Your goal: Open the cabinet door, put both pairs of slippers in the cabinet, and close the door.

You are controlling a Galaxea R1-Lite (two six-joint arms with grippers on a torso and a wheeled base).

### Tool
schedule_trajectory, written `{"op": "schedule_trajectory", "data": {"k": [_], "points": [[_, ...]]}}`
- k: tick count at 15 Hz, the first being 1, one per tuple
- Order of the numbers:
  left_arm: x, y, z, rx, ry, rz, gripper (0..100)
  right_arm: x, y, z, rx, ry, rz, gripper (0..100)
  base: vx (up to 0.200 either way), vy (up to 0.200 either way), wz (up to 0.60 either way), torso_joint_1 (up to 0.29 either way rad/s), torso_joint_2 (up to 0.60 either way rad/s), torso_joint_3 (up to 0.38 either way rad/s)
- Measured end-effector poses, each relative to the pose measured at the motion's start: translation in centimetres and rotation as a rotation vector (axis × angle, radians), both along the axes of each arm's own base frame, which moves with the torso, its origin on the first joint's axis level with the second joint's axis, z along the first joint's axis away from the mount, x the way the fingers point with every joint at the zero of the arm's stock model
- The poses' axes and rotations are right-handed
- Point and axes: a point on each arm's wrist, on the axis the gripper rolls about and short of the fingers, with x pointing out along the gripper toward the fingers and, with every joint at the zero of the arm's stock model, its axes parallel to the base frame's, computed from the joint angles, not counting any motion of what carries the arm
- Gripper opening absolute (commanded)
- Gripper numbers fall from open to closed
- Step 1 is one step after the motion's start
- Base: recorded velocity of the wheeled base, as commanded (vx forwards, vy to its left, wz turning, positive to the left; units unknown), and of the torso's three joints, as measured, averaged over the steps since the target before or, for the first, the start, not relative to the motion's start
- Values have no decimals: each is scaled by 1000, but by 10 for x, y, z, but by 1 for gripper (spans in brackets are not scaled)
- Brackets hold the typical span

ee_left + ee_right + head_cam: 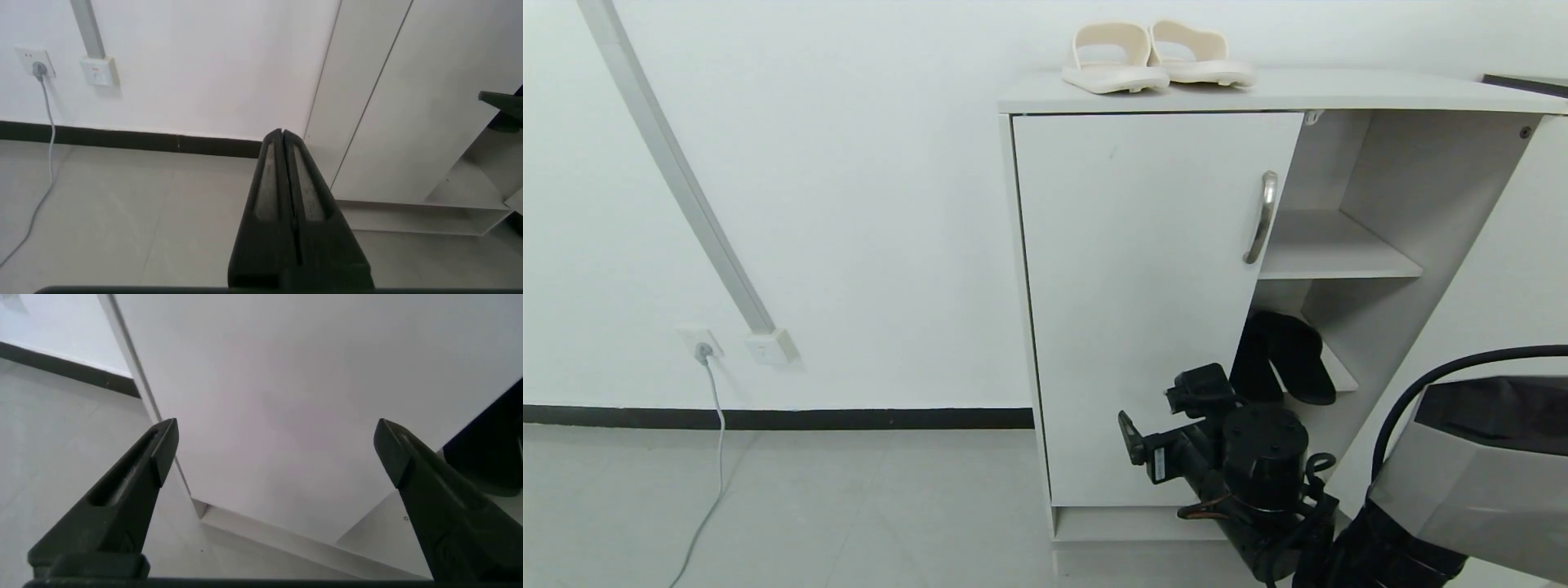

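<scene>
right jaws spread wide, empty, black slippers (1286, 355) just beside them on the shelf (1342, 377); left jaws pressed together.

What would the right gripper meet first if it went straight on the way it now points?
Most likely the closed cabinet door: the right gripper, open, faces its white lower panel squarely. The black slippers lie off to one side of that line. How close the panel is remains unclear.

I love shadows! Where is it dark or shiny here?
Head view: the black slippers sit in the shaded cabinet, and the door handle gleams. Right wrist view: the fingers look dark against the bright white door.
</scene>
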Motion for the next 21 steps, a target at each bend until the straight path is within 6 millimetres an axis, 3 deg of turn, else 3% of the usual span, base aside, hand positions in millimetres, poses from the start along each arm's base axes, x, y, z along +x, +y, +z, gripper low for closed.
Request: {"op": "schedule_trajectory", "data": {"k": [9, 21], "points": [[0, 0, 0, 0, 0, 0, 0, 2, 3, -2, -6, -18, 1, 100, 0, 0, 0, 1, -7, -8], [0, 0, 0, 0, 0, 0, 0, 2, 3, -3, -7, -19, 3, 100, 0, 0, 0, 74, -404, -338]]}}
